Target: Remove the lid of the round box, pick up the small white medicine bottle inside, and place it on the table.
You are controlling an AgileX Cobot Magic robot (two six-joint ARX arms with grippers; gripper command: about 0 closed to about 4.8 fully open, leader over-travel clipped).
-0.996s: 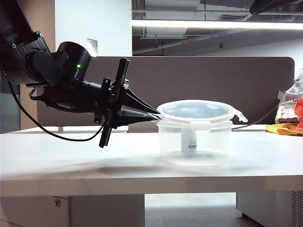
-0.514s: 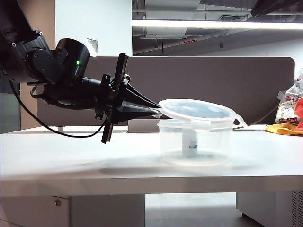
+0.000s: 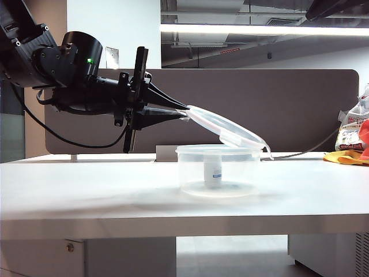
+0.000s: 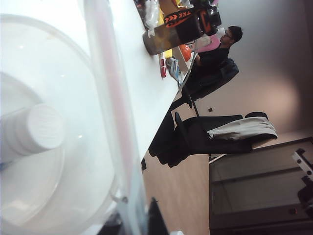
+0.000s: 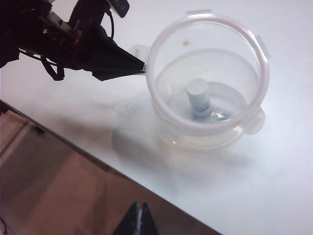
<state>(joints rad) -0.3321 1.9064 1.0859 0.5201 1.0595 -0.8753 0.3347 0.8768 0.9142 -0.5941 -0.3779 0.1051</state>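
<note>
Lifted since a second ago: the lid (image 3: 228, 130), formerly seated flat on the round box (image 3: 218, 171), now hangs tilted, its near edge raised at the gripper and its far edge dipping toward the box rim at about 4 o'clock from the grip. The box has also slid left along the table (image 3: 86, 196).

Left gripper (image 3: 185, 112): level above the table, jaws pressed together on the lid's rim, pinching it; the left wrist view confirms the lid (image 4: 110, 112) edge running out from between the jaws.

Right gripper (image 5: 140, 215): high above the scene, just showing at the top edge of the exterior view, right of centre; fingertips meet with no gap, nothing between them.

Small white medicine bottle (image 3: 214, 169): upright at the centre of the box floor, cap up. From the left gripper it lies at roughly 5 o'clock, below and beyond, well apart. In the right wrist view the bottle (image 5: 198, 98) sits at about 1 o'clock from the right gripper, seen through the tilted lid.

Judgement: lid removal is under way but not finished; whether the low edge has cleared the rim cannot be told. Bottle untouched.
</note>
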